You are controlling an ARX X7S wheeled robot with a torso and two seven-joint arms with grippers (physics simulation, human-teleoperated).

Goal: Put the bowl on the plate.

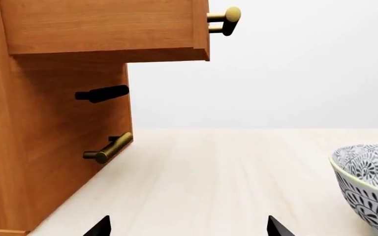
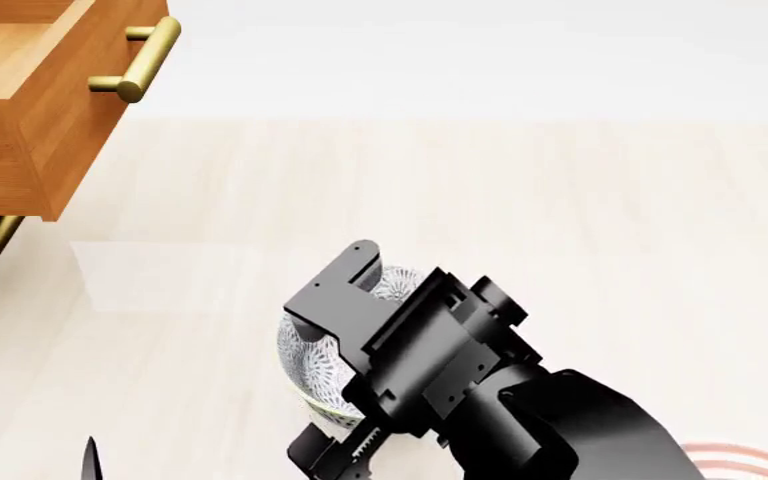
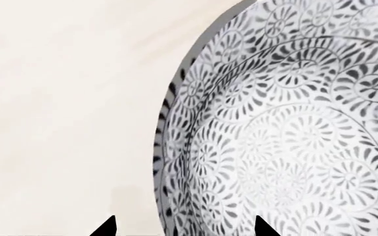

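The small deep round bowl (image 2: pixel 315 372), white with a dense grey-black floral speckle inside and out, stands on the pale wood-grain table (image 2: pixel 518 200). As far as the right wrist view shows, its patterned interior (image 3: pixel 287 132) holds nothing. The right tool (image 3: pixel 183 227) hangs directly above it: in the head view the black arm covers most of the bowl, and in the right wrist view the two dark fingertips stand apart on either side of the near rim, one over bare table and one over the inside, jaws wide and gripping nothing. A sliver of the large flat white plate with red-pink rings (image 2: pixel 744 462) shows at the lower edge beside the right arm, near the bowl but apart from it. The left tool (image 1: pixel 187 227) sits low over bare table, its tips wide apart and empty, with the bowl (image 1: pixel 367 184) off to one side. Beyond stands an orange-brown wooden cabinet (image 1: pixel 38 162) with a pulled-out drawer (image 2: pixel 37 90) and brass bar handles (image 2: pixel 137 62); the drawer's contents cannot be seen.
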